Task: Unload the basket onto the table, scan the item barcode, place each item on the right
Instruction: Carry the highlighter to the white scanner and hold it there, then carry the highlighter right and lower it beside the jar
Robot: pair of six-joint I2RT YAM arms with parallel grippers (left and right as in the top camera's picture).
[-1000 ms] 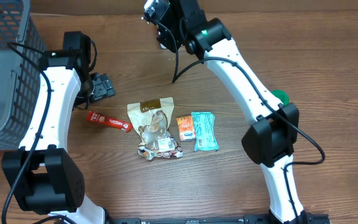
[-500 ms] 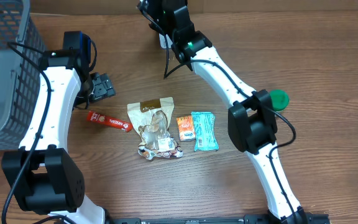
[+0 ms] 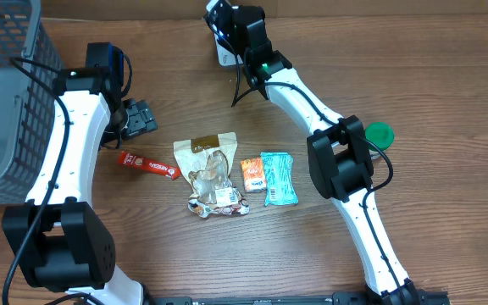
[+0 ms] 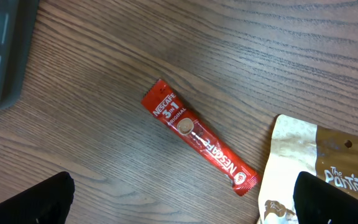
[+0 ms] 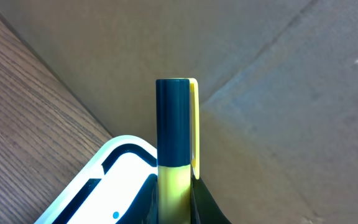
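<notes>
The right pincer [image 5: 174,205] is closed on a thin bar [image 5: 174,124], yellow below and dark blue on top, which stands straight up in the middle of the wrist view. Just left of the bar, at the bottom of that view, is a white scanner [image 5: 104,180] with black edges. Behind them is a brown board [image 5: 278,93]. From above, this pincer is at the top middle of the frame. The left pincer [image 4: 188,199] is wide open and holds nothing. Its two dark fingers [image 4: 42,199] show in the bottom corners of its wrist view. A red stick [image 4: 199,144] lies flat on the table [image 4: 291,50] between them, slanting down to the right. Its lower end is just beside a bag [image 3: 212,174] in the middle of the top view. Right of the bag lie an orange packet [image 3: 253,174] and a blue-green packet [image 3: 280,178], side by side. A grey basket [image 3: 7,85] sits at the left edge. A green lid [image 3: 380,133] lies at the right, well apart from the packets.
</notes>
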